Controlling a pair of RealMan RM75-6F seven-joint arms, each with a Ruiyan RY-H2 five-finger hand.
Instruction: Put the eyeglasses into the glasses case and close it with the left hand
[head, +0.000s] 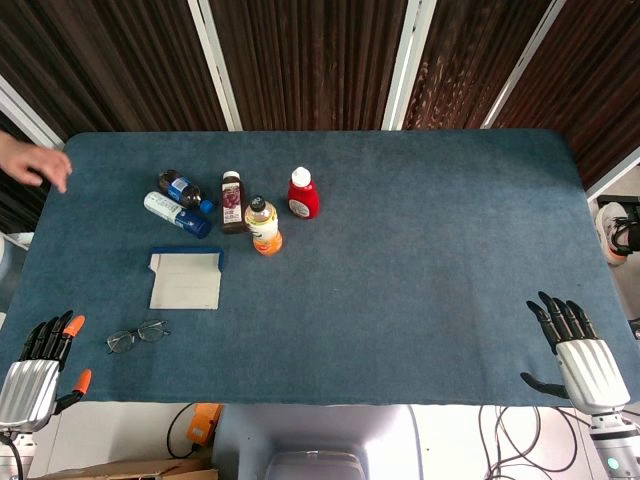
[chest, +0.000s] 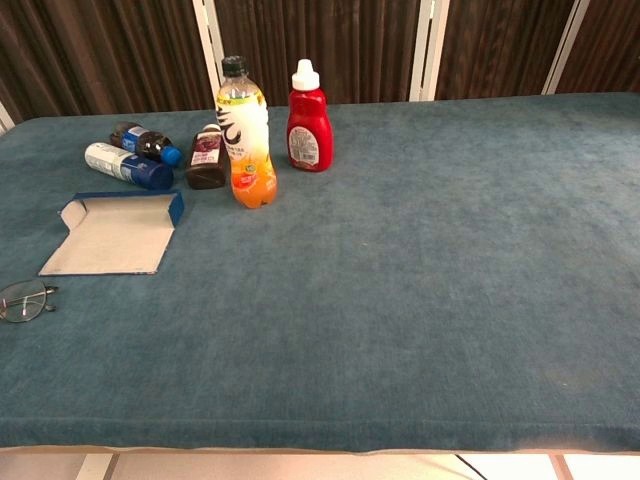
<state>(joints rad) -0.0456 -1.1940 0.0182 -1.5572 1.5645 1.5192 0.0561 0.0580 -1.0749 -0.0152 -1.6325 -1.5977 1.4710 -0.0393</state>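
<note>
Eyeglasses (head: 137, 336) at near left table edge, just in front of flat open glasses case (head: 185, 279). Left hand (head: 40, 367) spread, empty, beside them; right hand (head: 578, 351) spread, idle. Nothing grasped yet. Next: reach, pinch frame.

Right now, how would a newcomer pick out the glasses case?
On the blue table, look near the left side, below the bottles. The glasses case lies open and flat beyond the eyeglasses: a pale rectangle with a blue edge, the only flat thing there.
</note>
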